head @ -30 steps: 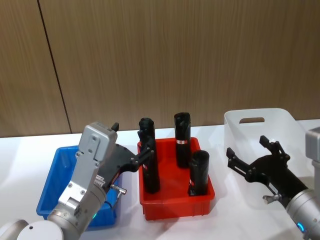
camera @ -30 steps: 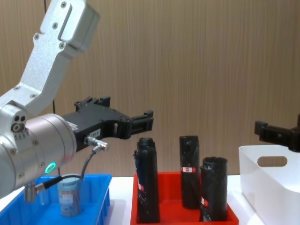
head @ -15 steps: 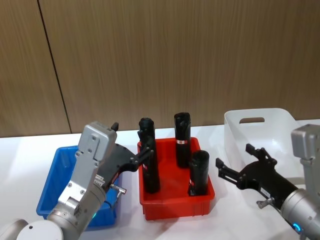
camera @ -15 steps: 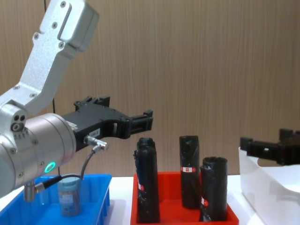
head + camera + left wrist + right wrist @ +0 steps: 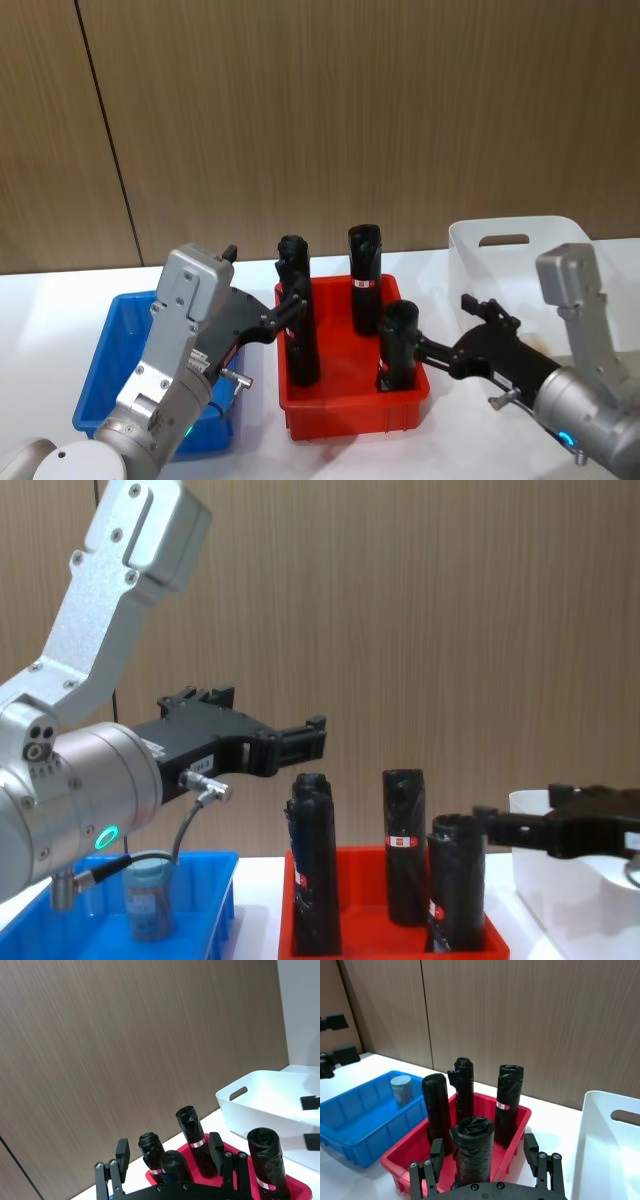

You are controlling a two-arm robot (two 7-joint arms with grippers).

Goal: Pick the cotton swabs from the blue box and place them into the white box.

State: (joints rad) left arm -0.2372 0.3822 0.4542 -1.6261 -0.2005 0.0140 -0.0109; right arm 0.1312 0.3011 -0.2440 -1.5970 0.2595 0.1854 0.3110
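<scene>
One jar of cotton swabs (image 5: 148, 898) with a grey-blue lid stands upright in the blue box (image 5: 218, 882) at the left; the right wrist view also shows the jar (image 5: 402, 1089) in the blue box (image 5: 351, 1115). My left gripper (image 5: 264, 279) hangs open above the blue box's right side, fingers pointing at the red bin, holding nothing. My right gripper (image 5: 446, 327) is open and empty, low over the table between the red bin and the white box (image 5: 512, 262), its fingers (image 5: 436, 1152) framing a black roll. In the head view my left arm hides the jar.
A red bin (image 5: 352, 421) between the two boxes holds several upright black rolls (image 5: 365, 276) with red-white labels. A wood-panel wall stands behind the white table (image 5: 60, 300).
My right gripper has swung left from in front of the white box to the red bin's right edge. The left arm and the jar have not moved.
</scene>
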